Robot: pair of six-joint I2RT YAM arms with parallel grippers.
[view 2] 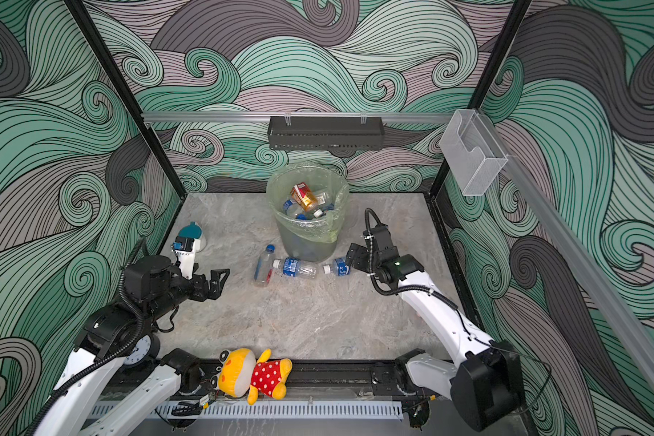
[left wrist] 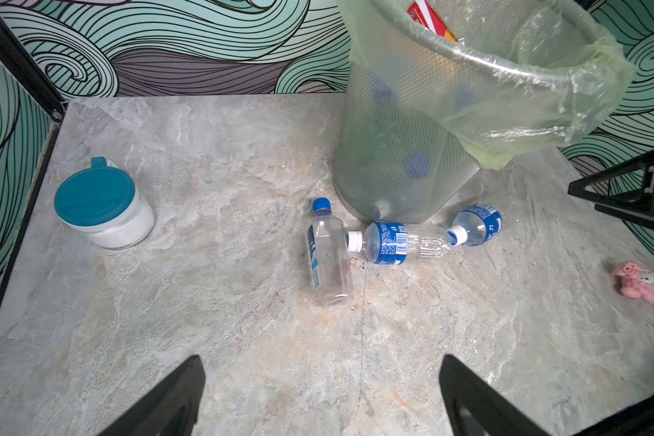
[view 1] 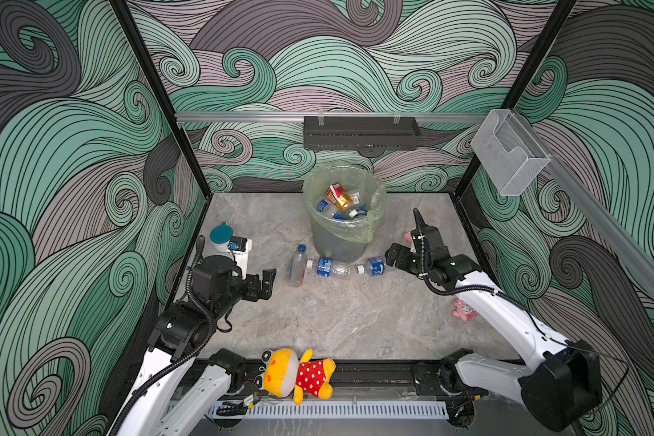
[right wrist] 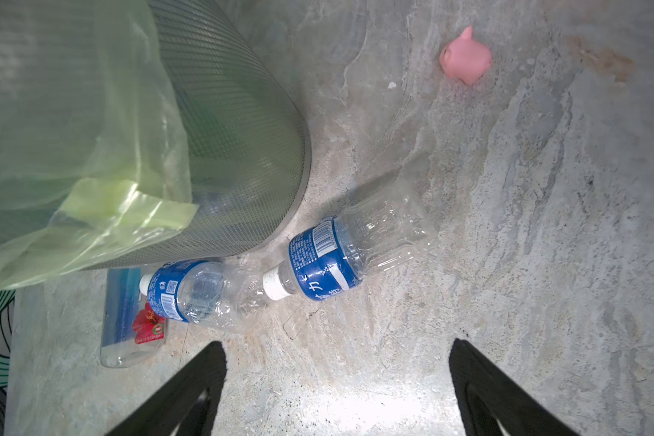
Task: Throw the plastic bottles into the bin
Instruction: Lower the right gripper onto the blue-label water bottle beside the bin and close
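- Right claw [view 1: 393, 256]: fingers spread wide, nothing between them, released.
- Nearest bottle [view 1: 372, 266] lies on its side on the counter [view 1: 337, 321] just ahead of that claw. It is outside the fingers, with its white cap pointing away from the claw.
- Middle bottle [view 1: 329, 267] lies next beyond, its base against that cap.
- Blue-capped bottle [view 1: 298, 266] is farthest from the right claw and closest of the three to the left claw.
- Count: three bottles on the counter, all lying down at the foot of the bin [view 1: 333, 245].
- Binned bottles [view 1: 323, 207]: several, too jumbled to count, plus one red-and-gold carton [view 1: 338, 195].
- The bin stands just beside the right claw.
- Left claw [view 1: 265, 283]: spread wide, empty, well back from the three bottles and aimed toward them.
- Right arm is stretched forward and low, with its claw angled down at the counter.
- Left arm is folded, with its claw held above the counter.
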